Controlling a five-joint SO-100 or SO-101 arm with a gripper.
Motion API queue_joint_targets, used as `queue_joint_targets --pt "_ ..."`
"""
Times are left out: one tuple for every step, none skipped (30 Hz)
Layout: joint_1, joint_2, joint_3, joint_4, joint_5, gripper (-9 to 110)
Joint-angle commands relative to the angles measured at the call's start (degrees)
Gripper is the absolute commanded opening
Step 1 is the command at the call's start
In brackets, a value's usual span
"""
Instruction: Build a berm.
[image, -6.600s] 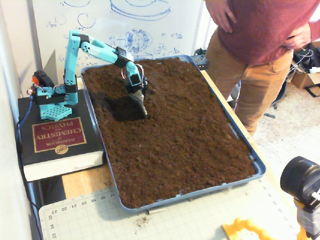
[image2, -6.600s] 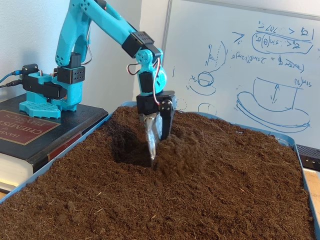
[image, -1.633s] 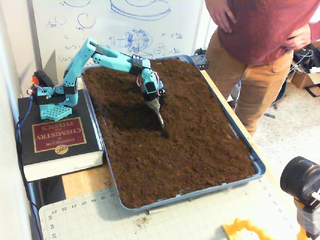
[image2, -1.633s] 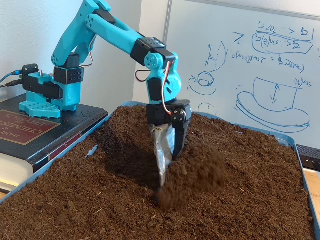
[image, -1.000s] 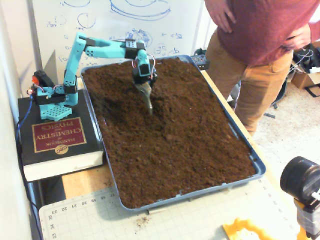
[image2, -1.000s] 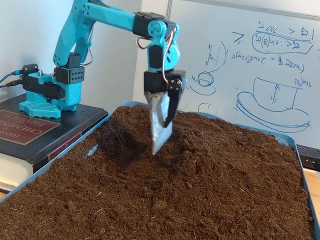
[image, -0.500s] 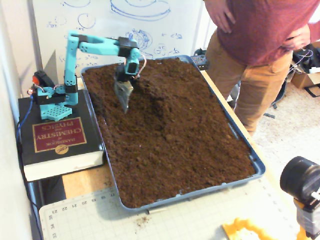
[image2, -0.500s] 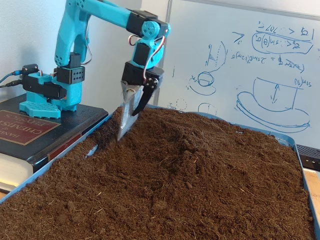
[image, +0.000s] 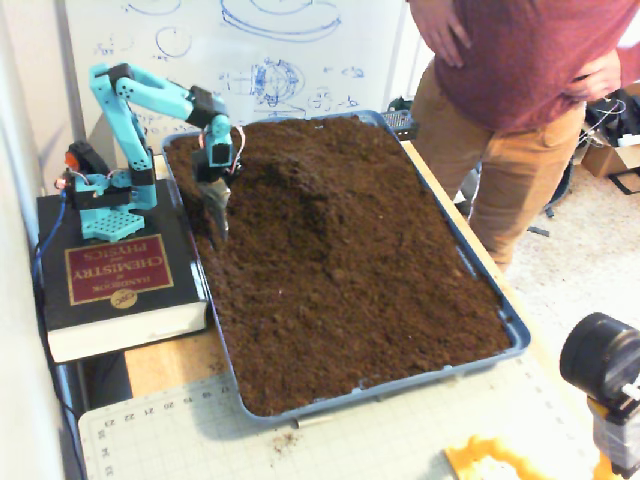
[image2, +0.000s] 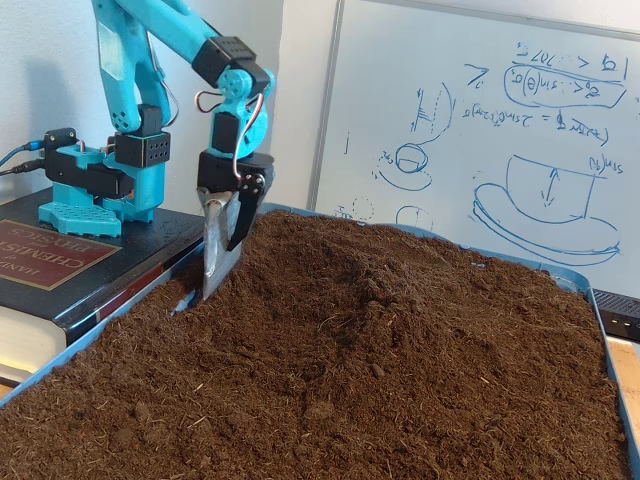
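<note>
Lab bench set against a whiteboard (image2: 480, 130) covered in blue sketches; a wide blue tray (image: 515, 335) filled with dark-brown soil (image: 380, 290) takes up most of the bench and serves as our landmark.

Nearest the camera in a fixed view, ahead of the tray's front edge, we note a green cutting mat (image: 330, 440) with a ruler scale, a yellow object (image: 490, 462) at the bottom edge, and a black lens-like device (image: 605, 360) off the tray's front right corner. Left of the tray lies a thick black book (image: 110, 285) with a red cover label; the teal arm (image: 140, 95) is mounted on top of it.

Inside the tray, the front half of the soil is roughly level. Farther back, left of the tray's centre, we see the berm (image: 300, 205): a rounded ridge of loose crumbly soil, higher than its surroundings; it also shows in the other fixed view (image2: 380, 300).

The gripper (image2: 215, 280) points straight down at the tray's left rim, beside the berm, tip at or just above the soil. A flat silvery blade forms one finger; the jaws stand narrow, nearly together, gripping nothing that we can see.

Beyond the tray's right side stands a person (image: 520, 90) in a red shirt and tan trousers, hands on hips.
</note>
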Motion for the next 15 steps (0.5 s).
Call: queue_joint_targets --pt "-0.8 4.1 1.7 -2.5 0.4 1" --pt "-0.9 4.1 2.4 -3.1 0.4 1" --pt "-1.0 4.1 3.0 -3.5 0.7 1" --pt "-1.0 4.1 3.4 -4.0 1.3 1" --pt "-1.1 4.1 3.8 -4.4 2.2 1" --pt "-1.1 4.1 4.0 -4.9 3.2 1" --pt "-1.6 4.1 4.3 -5.4 4.1 1" --pt "-2.5 4.1 4.6 -5.8 5.2 1" --pt "-3.4 4.1 4.7 -6.2 6.2 1" --pt "-4.5 3.9 5.0 -6.5 7.2 1" --pt "-5.4 3.7 5.3 -6.6 8.4 1" --pt "-6.4 3.4 5.4 -6.7 9.8 1" --pt "-7.7 3.3 5.4 -6.7 11.3 1" --pt "-9.2 3.3 5.4 -6.7 13.0 1" --pt "-10.7 3.3 5.2 -6.7 14.9 1"
